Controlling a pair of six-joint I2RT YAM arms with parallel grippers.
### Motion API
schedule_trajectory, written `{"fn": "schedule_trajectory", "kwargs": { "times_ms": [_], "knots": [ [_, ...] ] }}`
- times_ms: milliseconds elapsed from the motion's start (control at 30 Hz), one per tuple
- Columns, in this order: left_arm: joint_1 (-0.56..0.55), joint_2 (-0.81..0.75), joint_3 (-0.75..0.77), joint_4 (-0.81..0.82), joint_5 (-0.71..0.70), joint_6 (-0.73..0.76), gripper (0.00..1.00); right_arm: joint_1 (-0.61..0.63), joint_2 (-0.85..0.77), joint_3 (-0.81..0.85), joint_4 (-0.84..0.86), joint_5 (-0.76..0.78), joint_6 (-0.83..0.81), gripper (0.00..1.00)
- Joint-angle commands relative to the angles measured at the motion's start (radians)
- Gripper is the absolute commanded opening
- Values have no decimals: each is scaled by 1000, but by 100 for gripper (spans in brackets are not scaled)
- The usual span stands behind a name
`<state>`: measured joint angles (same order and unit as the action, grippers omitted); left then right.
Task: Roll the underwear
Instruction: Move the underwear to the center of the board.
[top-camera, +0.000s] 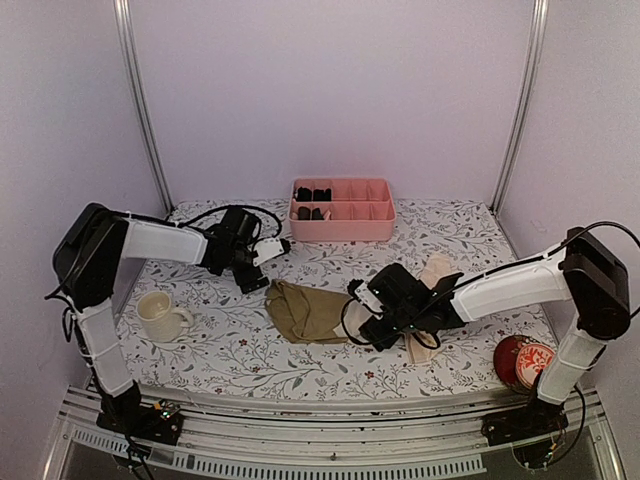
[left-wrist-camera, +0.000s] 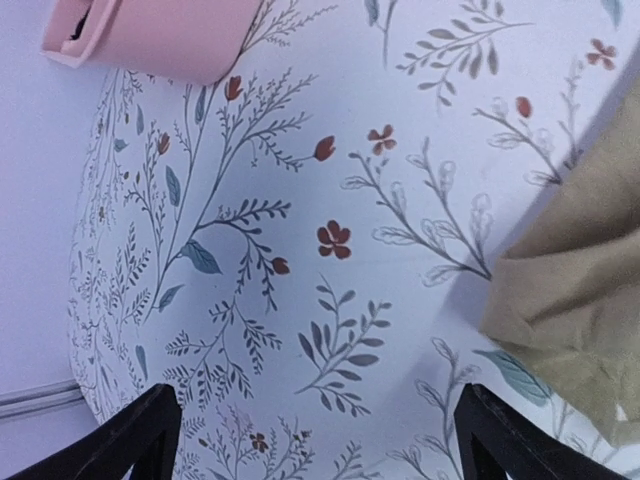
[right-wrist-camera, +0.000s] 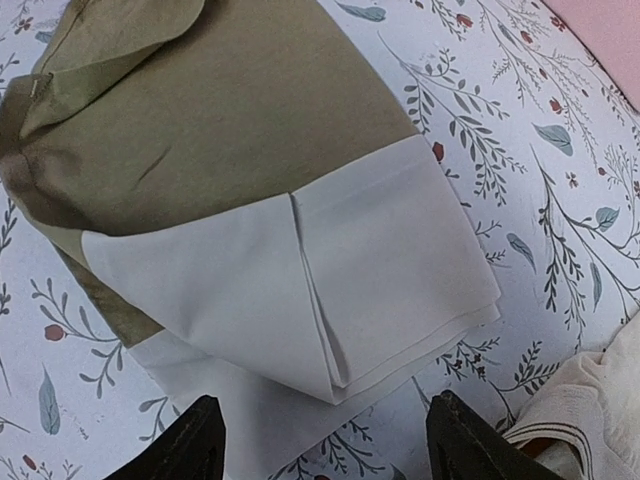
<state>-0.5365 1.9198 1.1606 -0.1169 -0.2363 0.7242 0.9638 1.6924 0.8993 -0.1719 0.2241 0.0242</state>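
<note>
Floral tablecloth (top-camera: 450, 225) holds olive-and-cream underwear (right-wrist-camera: 230, 150) folded but unrolled, peach underwear (top-camera: 436, 268) likewise unrolled, left gripper (left-wrist-camera: 318, 400) and right gripper (right-wrist-camera: 325, 400) jaws apart, empty.

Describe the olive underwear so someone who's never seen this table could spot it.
On the floral table, look near the middle, right of the white mug. The olive underwear lies there, with a cream-white part, unlike the plain peach underwear further right.

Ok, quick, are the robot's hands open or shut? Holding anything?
Left hand: open, holding nothing.
Right hand: open, holding nothing, just above the underwear.
</note>
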Motion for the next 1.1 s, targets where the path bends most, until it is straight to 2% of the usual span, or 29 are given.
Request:
{"fn": "schedule_trajectory", "kwargs": {
  "times_ms": [0, 133, 367, 733, 1067],
  "knots": [
    [-20, -159, -71, -84, 145, -68, 98, 22, 65, 66, -5, 93, -14, 71],
    [-93, -269, -186, -90, 203, -72, 98, 48, 109, 85, 1, 92, -52, 72],
    [-241, -291, -283, -45, 190, -71, 98, 100, 142, 100, 18, 78, -84, 73],
    [-327, -296, -340, 15, 202, -71, 98, 130, 113, 38, -8, 103, -124, 74],
    [-343, -174, -316, 76, 61, -93, 98, 136, 60, -1, -26, 48, -116, 75]
  ]
}}
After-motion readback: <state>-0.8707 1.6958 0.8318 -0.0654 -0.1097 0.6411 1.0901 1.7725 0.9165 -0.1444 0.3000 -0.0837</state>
